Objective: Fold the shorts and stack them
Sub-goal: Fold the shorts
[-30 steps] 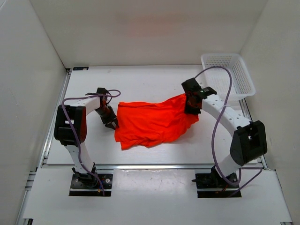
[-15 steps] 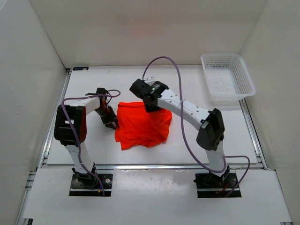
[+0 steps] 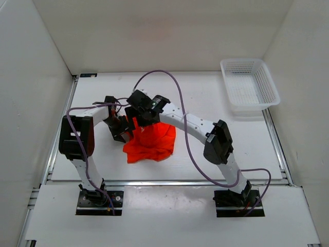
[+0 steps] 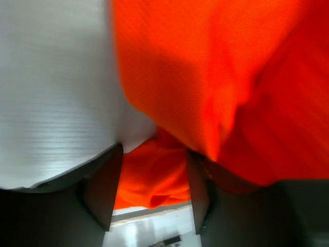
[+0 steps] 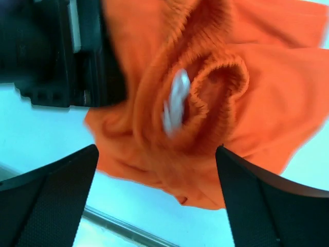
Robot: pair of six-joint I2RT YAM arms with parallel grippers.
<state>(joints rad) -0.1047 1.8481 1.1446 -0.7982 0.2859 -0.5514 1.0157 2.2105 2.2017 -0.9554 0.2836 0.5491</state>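
The right gripper (image 5: 157, 149), now spread, has laid the shorts (image 3: 154, 141) over: first fold roughly done. The left gripper (image 4: 152, 154) has cloth between its fingers, hold unclear.

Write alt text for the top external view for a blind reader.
Orange-red shorts lie bunched in a rough fold left of centre on a white table, with the left gripper and right gripper both at the heap's far left corner. A white mesh basket sits at the table's far right corner.
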